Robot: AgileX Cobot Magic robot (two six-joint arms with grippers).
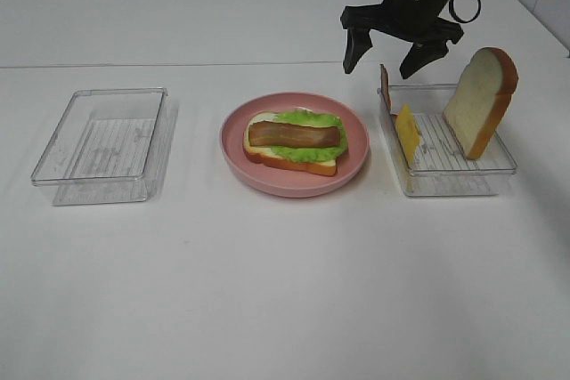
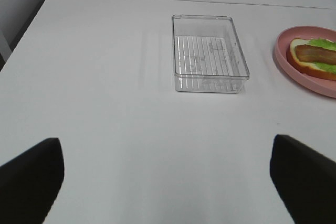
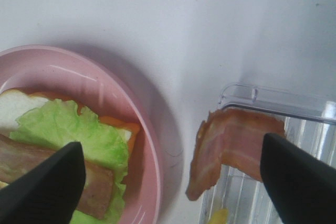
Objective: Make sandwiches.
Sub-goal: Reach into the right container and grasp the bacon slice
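On the round pink plate (image 1: 356, 156) lies an open sandwich (image 1: 293, 141): a bread slice, green lettuce and a brown bacon strip (image 1: 294, 135) on top. It also shows in the right wrist view (image 3: 63, 140) and the left wrist view (image 2: 315, 59). The right clear tray (image 1: 463, 175) holds a bacon strip (image 1: 385, 86) leaning at its back left corner, a yellow cheese square (image 1: 408, 133) and an upright bread slice (image 1: 482, 100). My right gripper (image 1: 392, 61) is open and empty, above the tray's back left corner and the bacon (image 3: 233, 148). My left gripper (image 2: 168, 182) is open and empty.
An empty clear tray (image 1: 107, 141) stands left of the plate; it also shows in the left wrist view (image 2: 209, 53). The white table (image 1: 285, 291) has a seam running across behind the trays.
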